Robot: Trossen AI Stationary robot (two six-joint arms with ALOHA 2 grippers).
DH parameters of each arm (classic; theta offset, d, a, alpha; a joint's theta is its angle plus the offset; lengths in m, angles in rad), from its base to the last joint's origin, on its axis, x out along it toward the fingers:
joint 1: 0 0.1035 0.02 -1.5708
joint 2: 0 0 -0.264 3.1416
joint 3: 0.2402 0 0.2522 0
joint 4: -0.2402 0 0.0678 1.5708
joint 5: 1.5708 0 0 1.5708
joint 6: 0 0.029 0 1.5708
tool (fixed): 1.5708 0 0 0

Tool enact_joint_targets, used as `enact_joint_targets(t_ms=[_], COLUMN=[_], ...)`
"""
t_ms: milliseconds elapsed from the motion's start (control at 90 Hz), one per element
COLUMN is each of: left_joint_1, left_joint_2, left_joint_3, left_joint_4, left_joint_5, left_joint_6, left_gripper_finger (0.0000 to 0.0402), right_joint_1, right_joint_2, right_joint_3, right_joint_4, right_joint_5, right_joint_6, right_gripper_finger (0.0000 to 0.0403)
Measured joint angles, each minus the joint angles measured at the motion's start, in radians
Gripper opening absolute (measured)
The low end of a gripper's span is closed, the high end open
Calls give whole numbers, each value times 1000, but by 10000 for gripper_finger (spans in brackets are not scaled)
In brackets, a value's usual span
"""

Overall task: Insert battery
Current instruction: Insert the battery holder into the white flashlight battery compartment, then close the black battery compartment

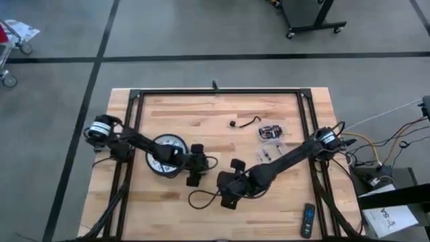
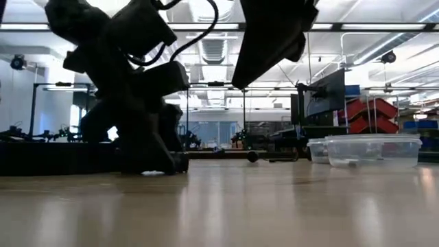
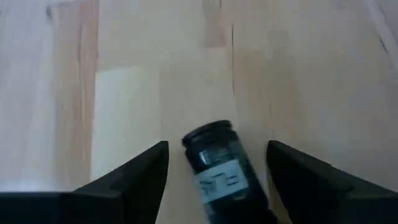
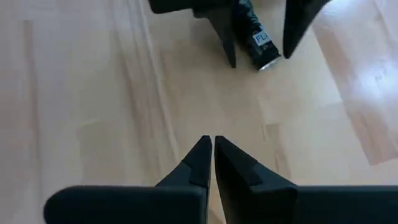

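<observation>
The battery, a black cylinder with a white label, lies on its side on the wooden table; it also shows in the right wrist view. My left gripper is open and down at the table near its middle. Its two fingers stand on either side of the battery with a gap on each side. My right gripper is shut with nothing in it. It hangs above the table a little nearer the front edge and points toward the left gripper.
A round white clock lies under the left arm. Clear plastic containers and a black cable lie toward the far right. A remote sits at the front right. A black frame rail borders the table.
</observation>
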Motion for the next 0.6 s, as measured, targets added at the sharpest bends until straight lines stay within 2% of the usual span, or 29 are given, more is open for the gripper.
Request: enact_joint_targets(t_ms=[100, 256, 489, 600], left_joint_1=[1, 1, 2, 2], left_joint_2=[4, -5, -6, -13], left_joint_3=[11, 23, 32, 29], left_joint_4=[-32, -79, -128, -113], left_joint_5=[1, 2, -14, -20], left_joint_6=[-69, -160, -275, -278], left_gripper_finger=[223, 173, 106, 101], right_joint_1=[4, 8, -5, -25], right_joint_2=[-20, -107, -203, -224], right_joint_3=[0, 0, -5, -5], right_joint_4=[-28, -109, -202, -238], right_joint_5=[13, 124, 211, 279], right_joint_6=[10, 16, -7, -51], right_gripper_finger=[2, 2, 2, 2])
